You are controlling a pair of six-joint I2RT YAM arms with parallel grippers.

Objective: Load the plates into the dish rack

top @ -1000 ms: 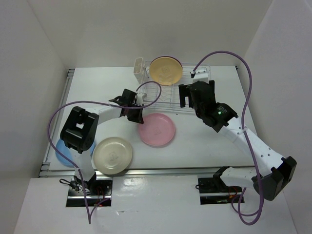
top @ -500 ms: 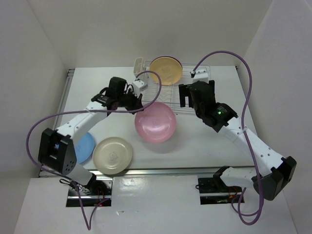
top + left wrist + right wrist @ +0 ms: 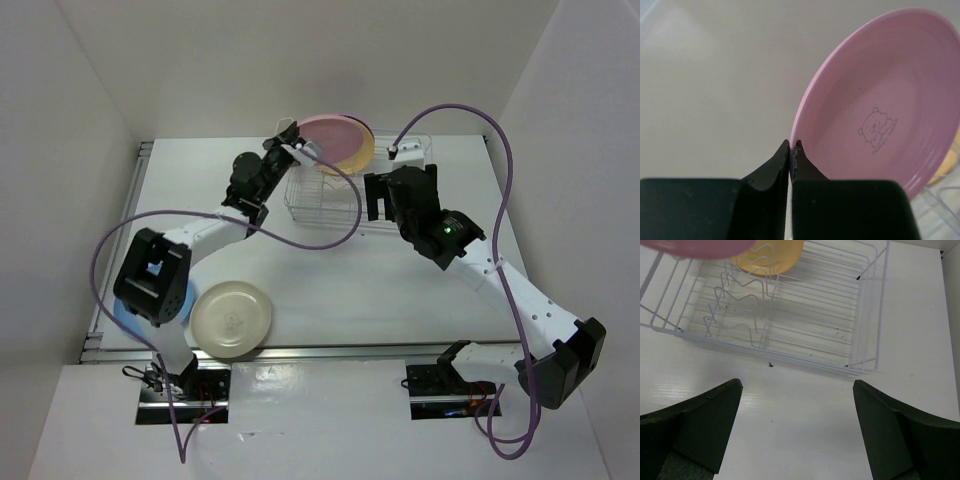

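Pink plate [image 3: 335,128] lifted off the table [image 3: 200,190], now above the dish rack [image 3: 325,200], rim pinched between left fingers [image 3: 765,175]; right fingers [image 3: 695,420] spread, empty. Slotting remains outstanding.

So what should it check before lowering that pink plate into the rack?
1. Grip on the plate: ok. The left end effector is pinched on the pink plate at its rim.
2. Plate over the dish rack: ok, at the rack's far edge in the top view.
3. Clear of the yellow-orange plate standing in the rack: cannot tell; the two overlap from above.
4. Lined up with a free slot: cannot tell.
5. Right end effector out of the way: ok. It is open and empty, on the rack's near side.
6. All plates loaded: not ok. The cream plate and light blue plate lie on the table.
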